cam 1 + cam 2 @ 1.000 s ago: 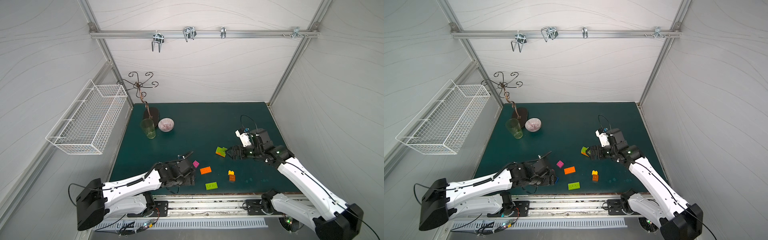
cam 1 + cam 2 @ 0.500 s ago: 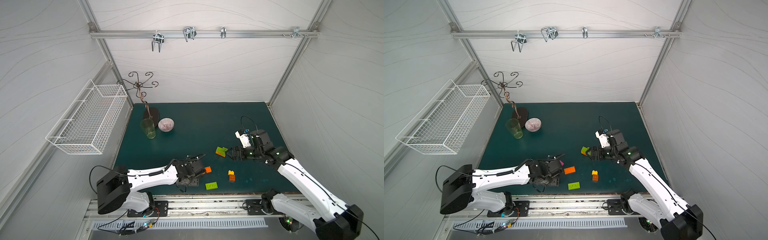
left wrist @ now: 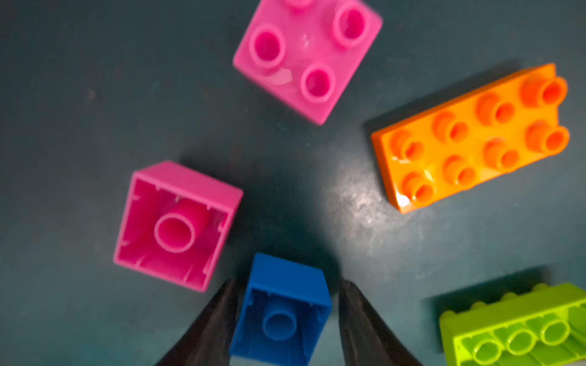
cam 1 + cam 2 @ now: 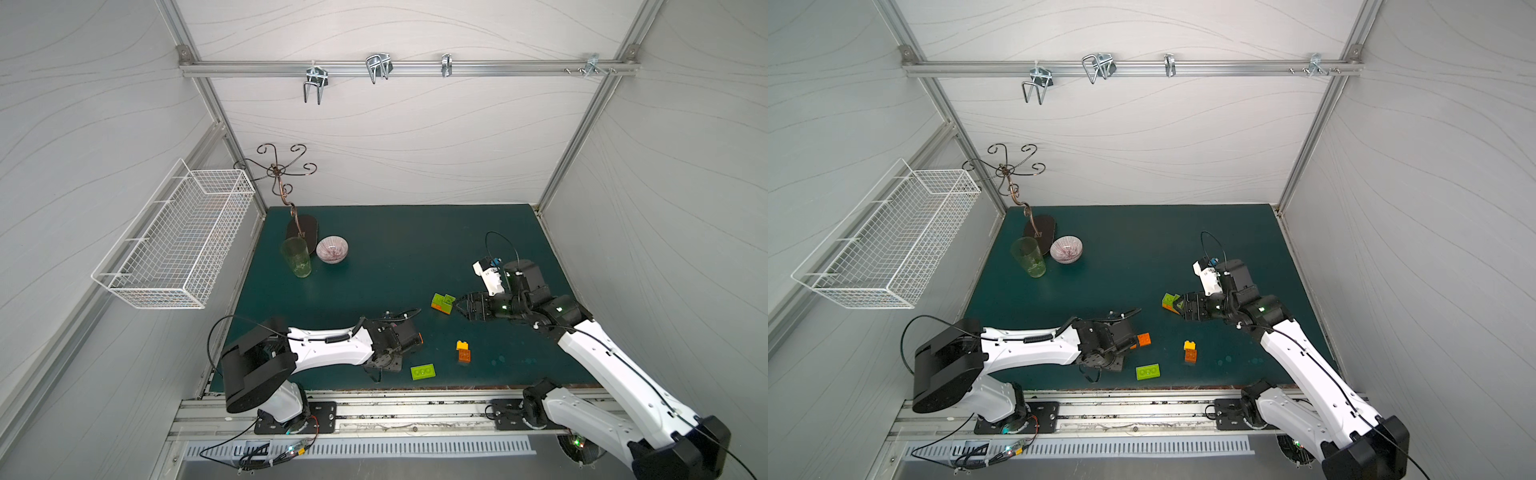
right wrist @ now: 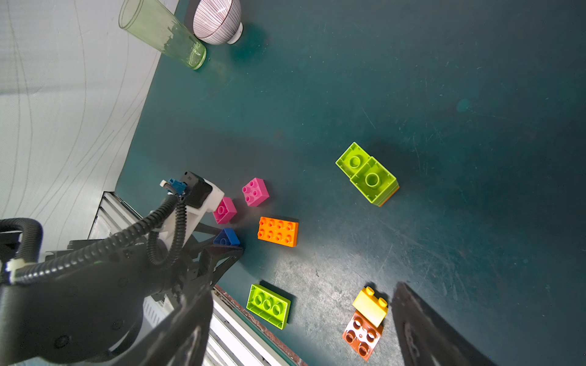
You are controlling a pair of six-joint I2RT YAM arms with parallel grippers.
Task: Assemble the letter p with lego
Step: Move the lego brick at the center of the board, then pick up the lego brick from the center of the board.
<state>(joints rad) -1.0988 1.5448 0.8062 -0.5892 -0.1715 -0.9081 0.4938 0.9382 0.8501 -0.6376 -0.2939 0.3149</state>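
- Lego bricks point(image 5: 268, 305) lie scattered on the teal table point(image 5: 412, 79), clustered around the orange eight-stud brick point(image 5: 278, 231).
- Right gripper point(image 4: 459, 308), jaws wide and empty, hangs by a lime stack point(image 4: 441, 302) well apart from the orange brick.
- Left gripper point(image 3: 288, 280) flanks a blue brick point(image 3: 282, 317) near the orange one; whether its jaws grip it cannot be told.
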